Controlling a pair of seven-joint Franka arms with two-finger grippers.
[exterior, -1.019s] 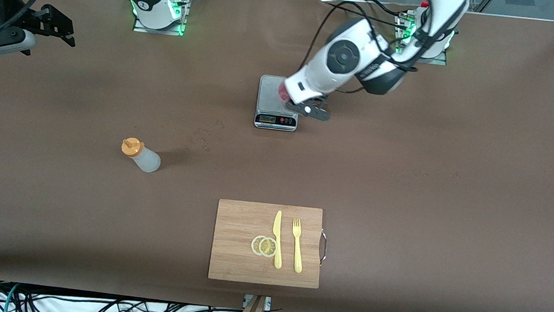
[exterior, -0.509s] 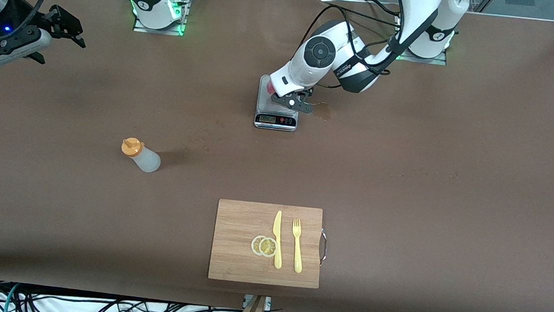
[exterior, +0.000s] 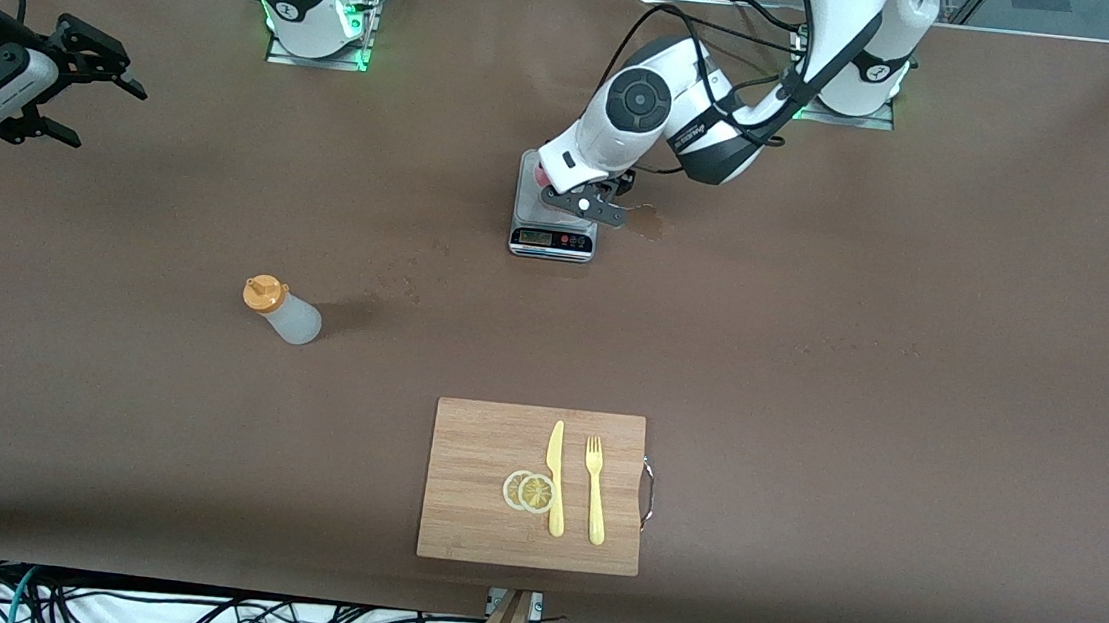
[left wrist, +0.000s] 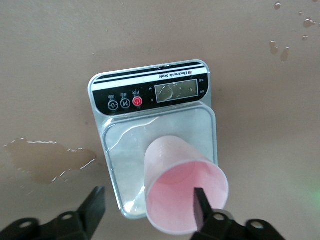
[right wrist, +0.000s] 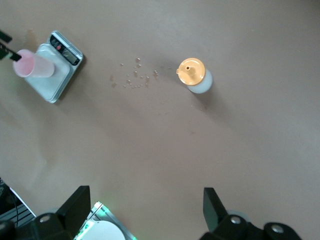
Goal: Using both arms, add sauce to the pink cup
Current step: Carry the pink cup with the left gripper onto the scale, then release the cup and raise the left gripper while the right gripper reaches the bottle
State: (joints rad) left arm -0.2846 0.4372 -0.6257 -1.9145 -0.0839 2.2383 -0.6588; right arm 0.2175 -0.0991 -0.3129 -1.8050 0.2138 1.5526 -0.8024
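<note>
- Nearest the front camera, a wooden cutting board (exterior: 479, 486) lies at the table's (exterior: 905, 433) front edge, carrying a yellow knife (exterior: 555, 477), a fork (exterior: 595, 491) and lemon slices (exterior: 530, 491); none of it bears on the task.
- Farther in, the sauce (exterior: 283, 312) stands upright on bare table, orange cap up, toward the right arm's end. From above its long axis is vertical, so I judge a side-on grasp of the body is what the pick-up calls for.
- Farther again, the pink cup (left wrist: 185, 187) stands upright on the grey scale (left wrist: 150, 100) near the table's middle. The left hand (left wrist: 147, 205) hovers over it with its fingers spread; one finger (left wrist: 200, 205) shows inside the rim and nothing is gripped. A spilled puddle (left wrist: 47, 157) lies just beside the scale.
- Farthest, the right hand (exterior: 83, 75) hangs in the air over the table's edge at its own arm's end, fingers wide and empty. The sauce lies well apart from it, toward the table's middle; it is the nearer arm to the sauce, so the reach looks to be its job.
</note>
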